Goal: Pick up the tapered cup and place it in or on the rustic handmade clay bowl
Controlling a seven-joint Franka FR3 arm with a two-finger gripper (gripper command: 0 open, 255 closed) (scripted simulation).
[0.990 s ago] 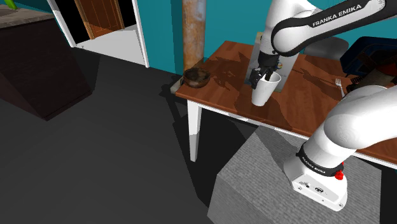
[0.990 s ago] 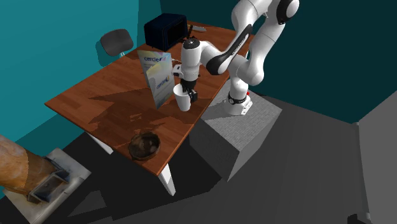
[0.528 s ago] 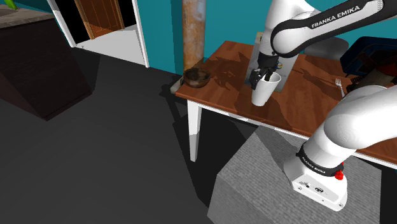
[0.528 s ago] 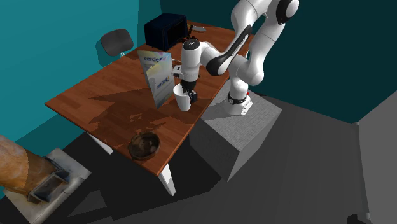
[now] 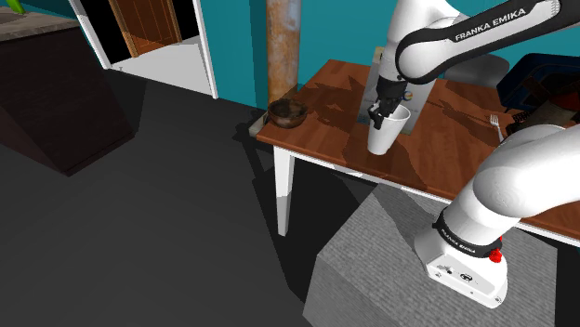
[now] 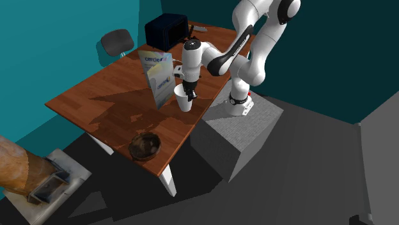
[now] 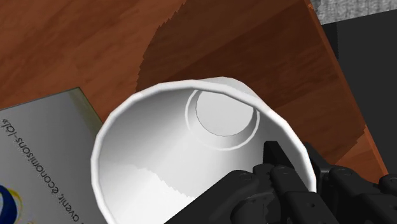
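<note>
White tapered cup (image 5: 386, 137) upright on the red-brown wooden table (image 5: 439, 153), just beside a printed box (image 6: 158, 77) and near the table edge that faces the stand. Clasped at the rim by the black gripper (image 5: 380, 116), one finger inside the wall and one outside, drawn narrow onto it. Well apart along that same edge, at the table's corner: a dark brown bowl (image 6: 144, 146).

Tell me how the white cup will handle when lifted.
The white cup looks empty and thin-walled, so probably light and stiff. Pinched at one side of its rim by the end effector, it may swing or tilt. Its narrow base suggests it tips easily.
</note>
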